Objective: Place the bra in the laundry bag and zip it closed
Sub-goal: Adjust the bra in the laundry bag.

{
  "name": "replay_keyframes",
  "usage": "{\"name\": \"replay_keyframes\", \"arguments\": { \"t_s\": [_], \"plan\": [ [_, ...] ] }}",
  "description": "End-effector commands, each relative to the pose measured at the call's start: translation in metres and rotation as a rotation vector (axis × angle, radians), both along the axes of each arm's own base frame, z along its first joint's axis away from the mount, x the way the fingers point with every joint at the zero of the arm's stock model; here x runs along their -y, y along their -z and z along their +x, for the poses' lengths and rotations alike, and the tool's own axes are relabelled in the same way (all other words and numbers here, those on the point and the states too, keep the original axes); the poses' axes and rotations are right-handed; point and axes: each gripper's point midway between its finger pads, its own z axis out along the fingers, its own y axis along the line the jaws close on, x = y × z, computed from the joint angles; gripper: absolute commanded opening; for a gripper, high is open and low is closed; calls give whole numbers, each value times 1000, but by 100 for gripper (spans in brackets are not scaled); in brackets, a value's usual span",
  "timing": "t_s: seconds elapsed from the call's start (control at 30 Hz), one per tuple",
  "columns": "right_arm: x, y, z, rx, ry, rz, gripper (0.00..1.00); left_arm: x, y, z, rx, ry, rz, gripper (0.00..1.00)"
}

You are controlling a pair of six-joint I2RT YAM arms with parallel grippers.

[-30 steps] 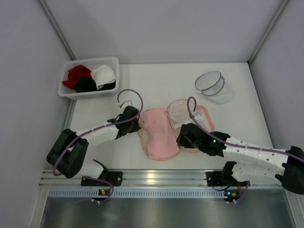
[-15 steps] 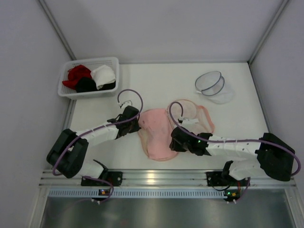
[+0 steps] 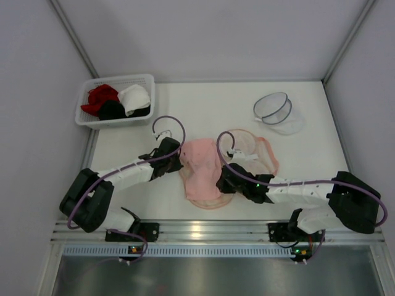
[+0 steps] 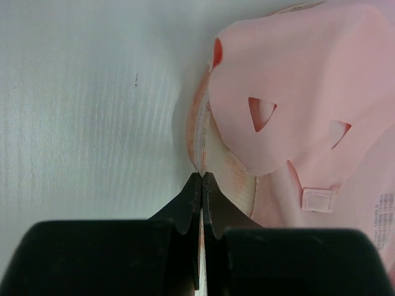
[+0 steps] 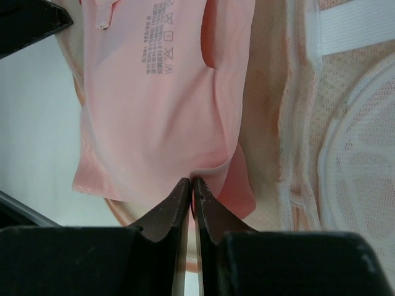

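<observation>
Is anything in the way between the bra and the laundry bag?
Nothing visible does. The bra lies on the open laundry bag, its edge pinched by the right gripper; the left gripper holds the bag's rim.

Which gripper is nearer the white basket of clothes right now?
Left. The left gripper, pinching the laundry bag rim, sits just down-right of the basket; the right gripper, pinching the bra, is farther, across it.
</observation>
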Motion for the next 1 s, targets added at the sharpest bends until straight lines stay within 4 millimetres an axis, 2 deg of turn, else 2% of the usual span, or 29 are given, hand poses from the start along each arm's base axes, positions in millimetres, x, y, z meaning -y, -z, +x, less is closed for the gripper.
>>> {"name": "replay_keyframes", "arguments": {
  "t_s": [0.0, 0.13, 0.23, 0.37, 0.47, 0.5, 0.6, 0.67, 0.73, 0.83, 0.97],
  "plan": [
    [7, 0, 7, 43, 16, 0, 9, 2, -12, 3, 38, 4, -22, 0],
    [28, 18, -8, -35, 21, -84, 12, 2, -11, 3, 35, 7, -20, 0],
    [39, 21, -19, -74, 17, -115, 19, 2, -12, 4, 40, 7, -16, 0],
    [47, -2, -16, -29, 39, -90, 52, 3, -13, 5, 43, 11, -16, 0],
    [50, -29, -8, 31, 54, -73, 62, 3, -12, 5, 39, 14, -13, 0],
    [47, -43, -4, 53, 55, -57, 63, 3, -12, 6, 39, 14, -13, 0],
    [43, -59, -6, 51, 43, -37, 59, 3, -13, 6, 42, 12, -10, 0],
    [33, -57, -14, -1, 18, 2, 57, 2, -13, 7, 43, 9, -9, 0],
    [23, -52, -20, -26, 5, 49, 56, 2, -13, 8, 46, 7, -8, 0],
    [12, -32, -30, -86, 1, 78, 56, 3, -13, 8, 44, 6, -8, 0],
    [12, -3, -31, -116, 26, 24, 55, 4, -13, 8, 43, 14, -11, 0]
  ]
}}
